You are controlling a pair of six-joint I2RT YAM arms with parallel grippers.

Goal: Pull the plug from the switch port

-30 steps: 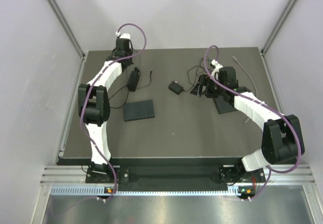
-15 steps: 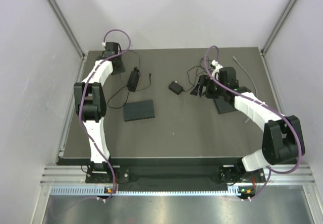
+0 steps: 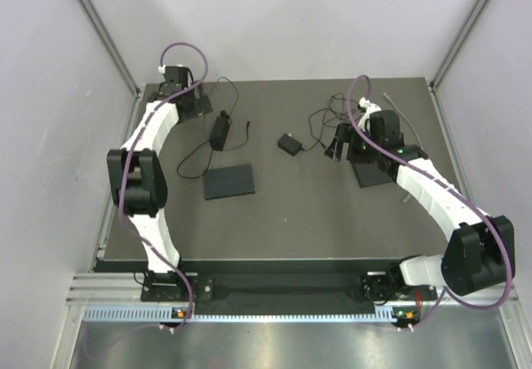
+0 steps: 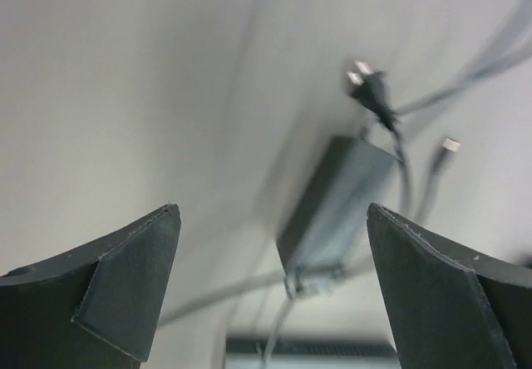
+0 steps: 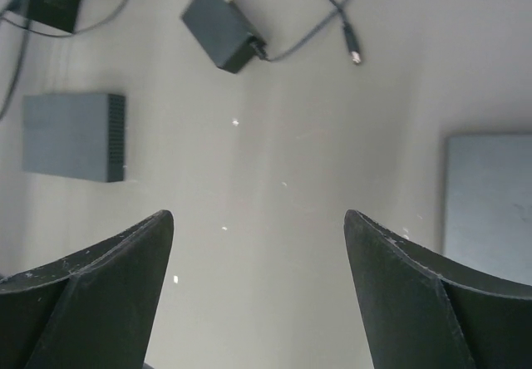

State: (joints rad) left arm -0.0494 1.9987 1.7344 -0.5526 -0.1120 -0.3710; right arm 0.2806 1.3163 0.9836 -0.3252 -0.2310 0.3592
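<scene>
Left gripper [image 4: 273, 211]: matte black wedge jaws spread wide, empty.
Right gripper [image 5: 258, 215]: jaws apart, empty, above the matte grey counter [image 3: 316, 219].
Flat dark-grey rectangular switch box [image 3: 229, 182]: lies left of centre.
Slim silver-tipped cord plug [image 4: 449, 145]: loose on the counter beside the black oblong adapter brick [image 4: 337, 194], apart from the switch box.

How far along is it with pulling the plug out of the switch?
Looks done: the grey switch box lies with no cable visibly plugged in, and a plug lies loose on the table. In hand: nothing; left claw and right claw are both open and empty. Left: apparently nothing, though the ports themselves aren't visible.
</scene>
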